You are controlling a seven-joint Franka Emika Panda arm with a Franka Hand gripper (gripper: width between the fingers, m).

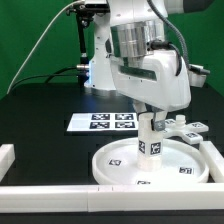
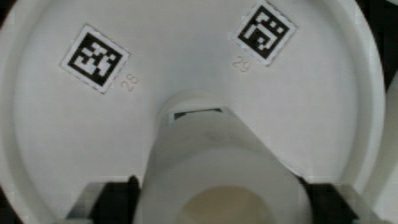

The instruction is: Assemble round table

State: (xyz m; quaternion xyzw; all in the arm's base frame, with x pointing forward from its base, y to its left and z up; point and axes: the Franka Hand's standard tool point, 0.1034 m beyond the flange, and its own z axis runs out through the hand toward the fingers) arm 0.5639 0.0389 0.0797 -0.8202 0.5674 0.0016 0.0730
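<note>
The large rimmed round disc (image 1: 155,165) lies flat on the black table, tags on its flat surface. My gripper (image 1: 150,122) is shut on the short cylinder leg (image 1: 150,140) and holds it upright over the disc's middle; the leg's lower end meets the disc. In the wrist view the leg (image 2: 217,150) fills the space between my black fingertips (image 2: 119,195), with the disc (image 2: 107,120) and two of its tags beyond. The small cross-shaped foot piece (image 1: 185,132) lies on the table just past the disc, on the exterior view's right.
The marker board (image 1: 103,122) lies behind the disc. Long white border walls (image 1: 60,198) run along the front edge and the left (image 1: 6,156). The robot base (image 1: 100,65) stands at the back before a green curtain.
</note>
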